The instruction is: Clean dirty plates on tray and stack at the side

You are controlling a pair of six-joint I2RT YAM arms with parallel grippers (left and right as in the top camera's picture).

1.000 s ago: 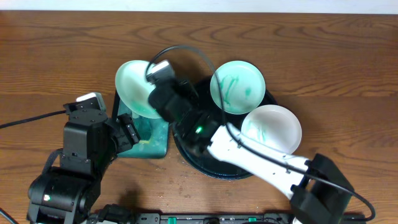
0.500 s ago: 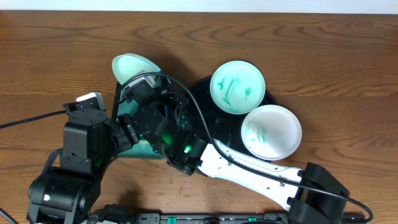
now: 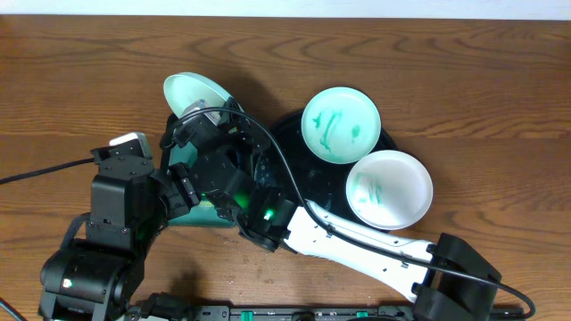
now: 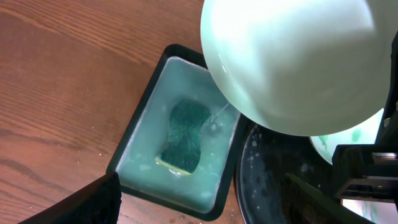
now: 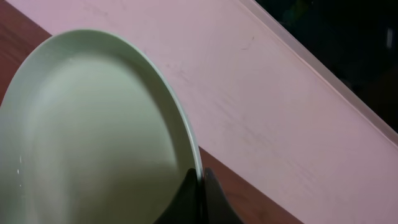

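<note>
- Pinching the rim of a pale mint plate [image 3: 189, 94], the right gripper [image 5: 200, 186] has its jaws closed tight; in the right wrist view the two dark fingertips meet at the plate's lip with only the rim between them
- the pale mint plate is lifted and tilted, clear of the round black tray [image 3: 326, 178], and hangs above the far end of the rectangular tray [image 4: 146, 143]; its face looks clean from overhead; the left wrist view shows its pale underside filling the upper right of the picture
- the rectangular tray has a black rim and holds cloudy, teal-tinted soapy water; a dark green sponge [image 4: 185, 135] lies flat in the middle of it
- the left gripper [image 4: 202, 180] has its jaws spread wide and holds nothing; it hovers above the near end of the rectangular tray, its fingers showing only at the bottom corners of its own view
- the round black tray sits just beside the rectangular tray, on that tray's right; its surface is glossy and beaded with water; the right arm [image 3: 357, 236] reaches across its near side
- a second mint plate [image 3: 341, 125], marked with green smears, rests on the far right part of the round black tray
- a white plate [image 3: 390, 187], also smeared green, rests at the tray's right edge and overhangs the rim; the two smeared plates lie edge to edge
- everything stands on a wooden table [image 3: 482, 80]
</note>
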